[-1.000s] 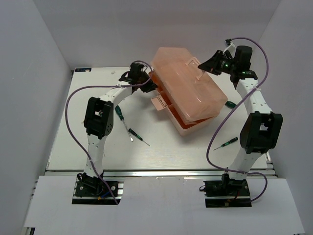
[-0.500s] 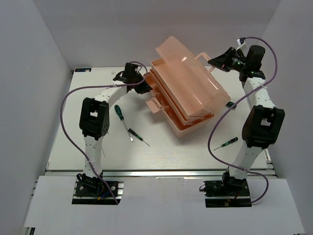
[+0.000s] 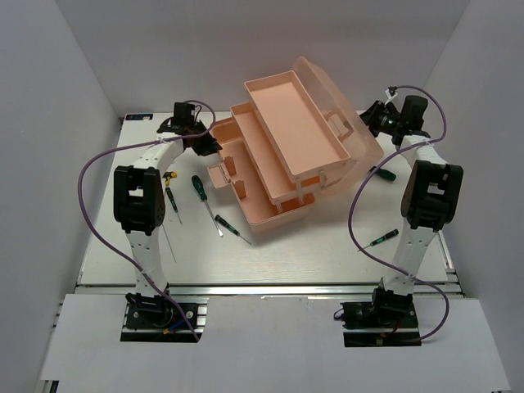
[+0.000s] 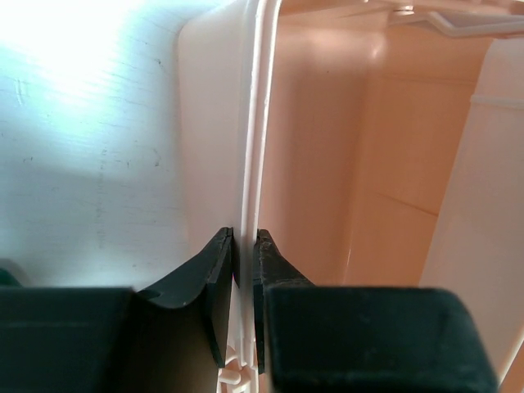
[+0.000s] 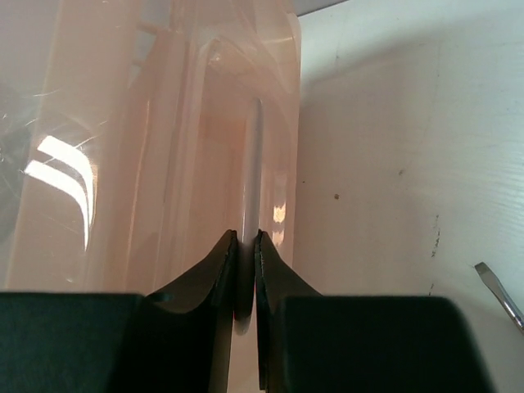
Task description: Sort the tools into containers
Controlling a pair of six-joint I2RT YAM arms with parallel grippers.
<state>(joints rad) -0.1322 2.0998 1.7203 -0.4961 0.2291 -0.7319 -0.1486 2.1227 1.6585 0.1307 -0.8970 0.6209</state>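
Your left gripper (image 4: 243, 246) is closed tight on the thin side wall of the salmon-pink toolbox (image 3: 246, 205), at its left end. Your right gripper (image 5: 246, 246) is closed tight on the handle of the lid (image 3: 348, 143), which stands open on the right side. The trays (image 3: 282, 115) are spread in steps. All green screwdrivers (image 3: 197, 187) lie on the table (image 3: 286, 262) outside the toolbox: three to its left, two to its right.
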